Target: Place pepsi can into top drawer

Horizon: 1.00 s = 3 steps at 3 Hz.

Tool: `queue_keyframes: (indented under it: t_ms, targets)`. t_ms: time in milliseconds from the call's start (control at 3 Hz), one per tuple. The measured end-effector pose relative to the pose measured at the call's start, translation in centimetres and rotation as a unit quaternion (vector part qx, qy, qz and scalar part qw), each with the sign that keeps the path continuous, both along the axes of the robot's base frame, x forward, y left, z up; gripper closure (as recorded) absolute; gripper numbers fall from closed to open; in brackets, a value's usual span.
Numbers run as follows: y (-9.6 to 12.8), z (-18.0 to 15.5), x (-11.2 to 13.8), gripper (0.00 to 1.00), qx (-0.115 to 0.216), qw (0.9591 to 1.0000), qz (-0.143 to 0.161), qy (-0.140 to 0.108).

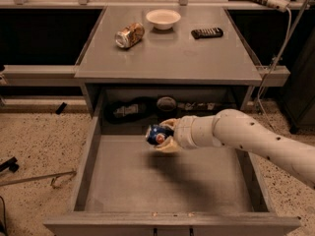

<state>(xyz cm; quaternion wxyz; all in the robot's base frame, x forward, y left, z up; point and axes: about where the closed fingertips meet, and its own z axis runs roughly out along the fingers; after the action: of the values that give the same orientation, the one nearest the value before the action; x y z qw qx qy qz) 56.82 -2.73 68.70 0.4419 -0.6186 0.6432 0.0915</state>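
The blue pepsi can lies on its side between the fingers of my gripper, which is shut on it. The white arm reaches in from the right. The can hangs above the back part of the open top drawer, a wide grey box with a flat floor and low side walls. The can does not touch the floor; its shadow falls on the floor below and in front of it.
On the table top lie a tan patterned can on its side, a white bowl and a black remote. Dark objects sit in the recess behind the drawer. A cable hangs at the right.
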Motion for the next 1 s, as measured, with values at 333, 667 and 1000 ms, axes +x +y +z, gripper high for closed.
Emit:
queue_keyframes:
  t_ms: [333, 667, 1000]
  targets:
    - [-0.5, -4.2, 1.1, 1.00, -0.026, 0.9976, -0.017, 0.062]
    - [-0.8, -6.2, 1.6, 1.00, -0.042, 0.9922, -0.029, 0.114]
    - [-0.8, -6.2, 1.6, 1.00, -0.042, 0.9922, -0.029, 0.114]
